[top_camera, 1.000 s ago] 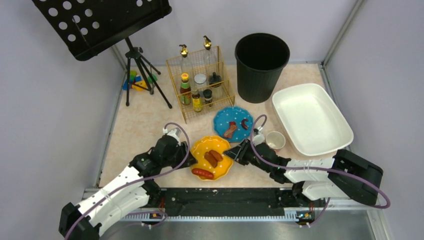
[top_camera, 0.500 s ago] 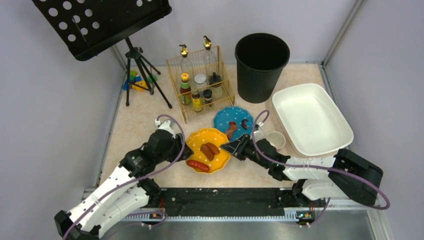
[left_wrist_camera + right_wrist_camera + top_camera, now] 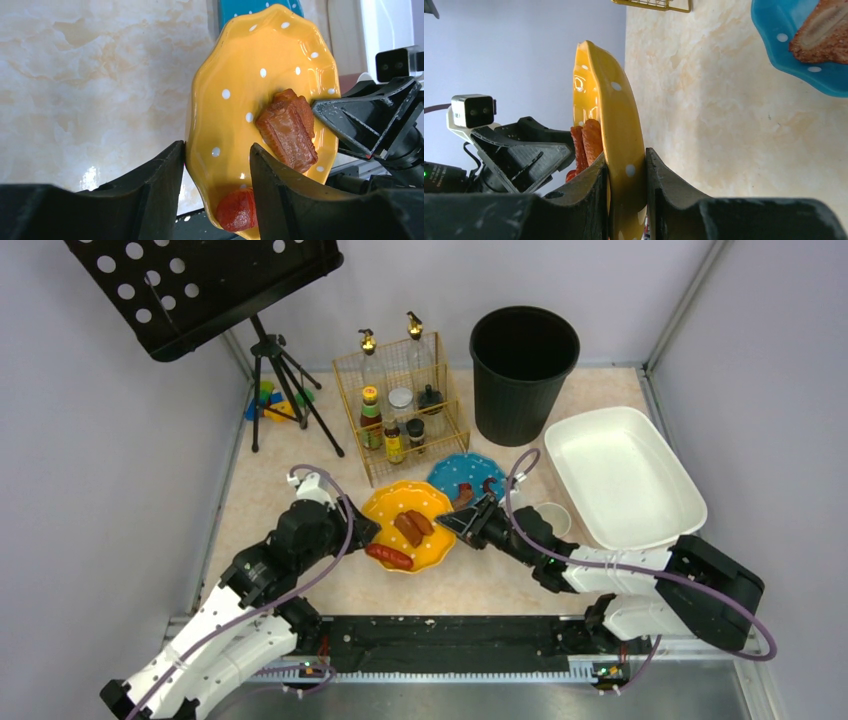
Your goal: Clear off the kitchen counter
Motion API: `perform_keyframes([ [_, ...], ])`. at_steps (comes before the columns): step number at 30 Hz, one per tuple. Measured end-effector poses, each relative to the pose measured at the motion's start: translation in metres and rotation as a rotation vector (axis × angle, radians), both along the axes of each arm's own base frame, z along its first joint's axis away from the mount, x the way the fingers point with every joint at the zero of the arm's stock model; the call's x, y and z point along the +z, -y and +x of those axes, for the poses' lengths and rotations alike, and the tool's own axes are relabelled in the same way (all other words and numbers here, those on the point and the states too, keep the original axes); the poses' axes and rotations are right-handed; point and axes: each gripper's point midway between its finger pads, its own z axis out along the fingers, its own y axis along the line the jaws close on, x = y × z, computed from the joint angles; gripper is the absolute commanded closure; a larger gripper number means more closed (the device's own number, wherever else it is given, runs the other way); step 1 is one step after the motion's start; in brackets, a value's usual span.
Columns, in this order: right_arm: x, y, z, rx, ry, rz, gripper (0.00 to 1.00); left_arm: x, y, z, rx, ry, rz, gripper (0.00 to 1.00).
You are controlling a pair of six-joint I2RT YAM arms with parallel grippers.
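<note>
Counter (image 3: 270,510): beige mottled slab that fills the cell floor and carries everything below except the yellow plate.

Mid-counter, nearest the arms: yellow plate (image 3: 385,508) with white dots.
- At its 3 o'clock the right gripper (image 3: 626,159) has its fingers pressed on the rim from both faces, pinching it.
- At its 9 o'clock the left gripper (image 3: 216,149) has its fingers spread astride the rim, the gap wider than the rim. The outer finger sits just beside the underside; contact unclear.
- The plate is clear of the counter.
- On it: a red sausage (image 3: 390,556) toward 6 o'clock and two brown meat pieces (image 3: 412,525) at centre.

At 1 o'clock of it: blue plate (image 3: 450,472), dotted. Its near edge is hidden behind the yellow plate and the right gripper. It carries a brown piece (image 3: 462,500) and a small dark piece (image 3: 488,486).

At 3 o'clock: white cup (image 3: 552,518), just beside the white tub (image 3: 620,475), which lies toward 2 o'clock.

Farther out:
- 12 o'clock: gold wire rack (image 3: 445,425) holding bottles (image 3: 371,410) and jars. Labels are yellow and green, print too small to read.
- 1 o'clock: black bin (image 3: 524,375).
- 11 o'clock: black perforated stand (image 3: 200,280) on a tripod.
</note>
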Motion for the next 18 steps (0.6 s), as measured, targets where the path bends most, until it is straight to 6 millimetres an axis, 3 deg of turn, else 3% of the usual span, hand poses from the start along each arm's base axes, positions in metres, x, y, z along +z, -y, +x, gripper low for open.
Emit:
perform_keyframes([
  [6, 0.008, -0.001, 0.005, -0.002, 0.001, 0.019, 1.00, 0.008, -0.002, 0.003, 0.022, 0.021, -0.011, 0.43],
  [18, 0.003, 0.017, 0.023, -0.068, -0.022, -0.013, 1.00, 0.032, -0.007, 0.007, 0.053, 0.087, -0.039, 0.43],
])
